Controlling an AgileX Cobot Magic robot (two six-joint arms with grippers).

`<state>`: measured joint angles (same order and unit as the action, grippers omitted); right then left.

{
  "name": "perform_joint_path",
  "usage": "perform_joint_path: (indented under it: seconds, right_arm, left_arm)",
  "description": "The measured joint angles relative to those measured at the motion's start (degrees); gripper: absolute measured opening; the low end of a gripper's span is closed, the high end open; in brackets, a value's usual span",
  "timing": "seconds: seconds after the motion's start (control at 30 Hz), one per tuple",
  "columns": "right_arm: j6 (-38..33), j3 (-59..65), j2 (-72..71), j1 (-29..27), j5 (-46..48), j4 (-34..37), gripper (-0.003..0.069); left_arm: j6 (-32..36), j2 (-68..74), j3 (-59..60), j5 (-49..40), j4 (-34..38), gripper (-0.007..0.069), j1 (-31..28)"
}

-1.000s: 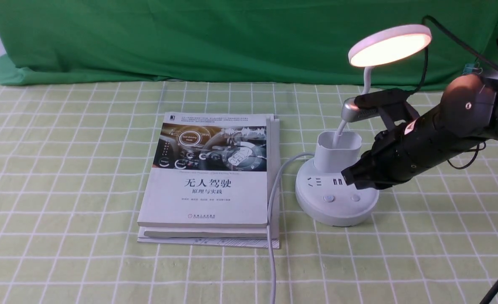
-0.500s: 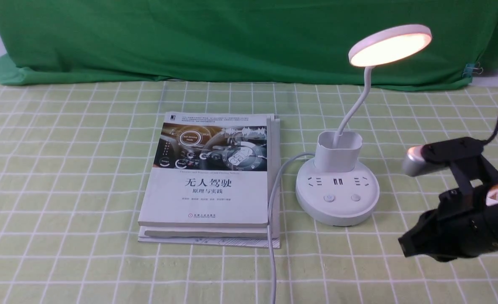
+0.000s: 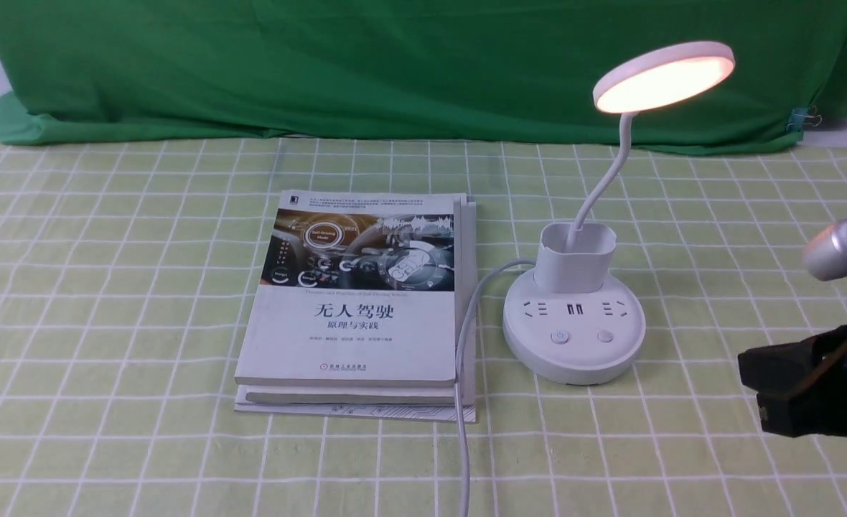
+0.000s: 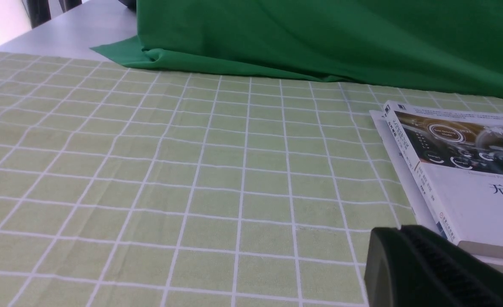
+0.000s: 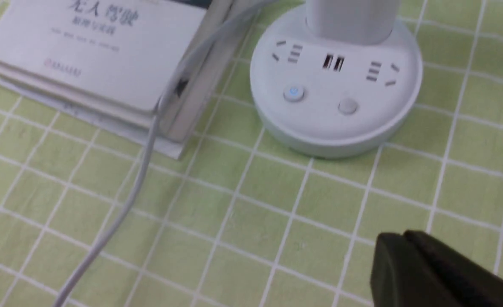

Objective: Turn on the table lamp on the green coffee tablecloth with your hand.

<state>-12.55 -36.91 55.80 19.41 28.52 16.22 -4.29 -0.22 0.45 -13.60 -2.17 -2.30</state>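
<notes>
The white table lamp (image 3: 574, 327) stands right of centre on the green coffee tablecloth (image 3: 108, 287). Its disc head (image 3: 664, 75) glows warm. Its round base (image 5: 336, 85) shows sockets and two buttons; the left button is lit blue. My right gripper (image 3: 750, 391), the black hand with a silver cylinder (image 3: 840, 248) on top, is at the right edge, apart from the lamp; its jaws are pressed together and empty, also in the right wrist view (image 5: 398, 238). My left gripper (image 4: 398, 232) is shut and empty above the cloth, well left of the books.
A stack of books (image 3: 359, 301) lies left of the lamp, also in the left wrist view (image 4: 460, 170). The lamp's grey cord (image 3: 463, 373) runs along the books' right side to the table's front edge. A dark green backdrop (image 3: 323, 64) hangs behind.
My right gripper has pulled back from the lamp's base, moving right and toward the table's front until mostly out of the front view. The lamp head glows in all frames.
</notes>
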Motion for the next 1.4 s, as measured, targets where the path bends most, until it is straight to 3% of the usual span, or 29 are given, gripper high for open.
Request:
perform_joint_path:
  seconds: [0.17,0.37,0.57,0.63,1.03,1.4]
  right_arm:
    - [-0.62,0.61,-0.77,-0.73,-4.12,-0.37,0.0031]
    - [-4.54,9.74,-10.96,-6.26,-12.62,-0.57,0.0028]
    - [-5.09,32.25,-31.76,-10.21,-33.74,-0.64,0.0028]
    - [-5.09,36.25,-36.90,-10.87,-36.05,-0.64,0.0030]
    - [-7.97,37.35,-53.95,-18.21,-16.23,-1.55,0.0031]
    - [-4.70,37.35,-55.71,-19.24,-13.64,-2.74,0.0031]
  left_arm:
    - [0.00,0.00,0.00,0.00,0.00,0.0003,0.00]
    - [0.00,0.00,0.00,0.00,0.00,0.0003,0.00]
    - [0.00,0.00,0.00,0.00,0.00,0.0003,0.00]
    - [0.00,0.00,0.00,0.00,0.00,0.0003,0.00]
    - [0.00,0.00,0.00,0.08,0.00,0.0003,0.00]
    - [0.00,0.00,0.00,-0.16,0.00,0.0003,0.00]
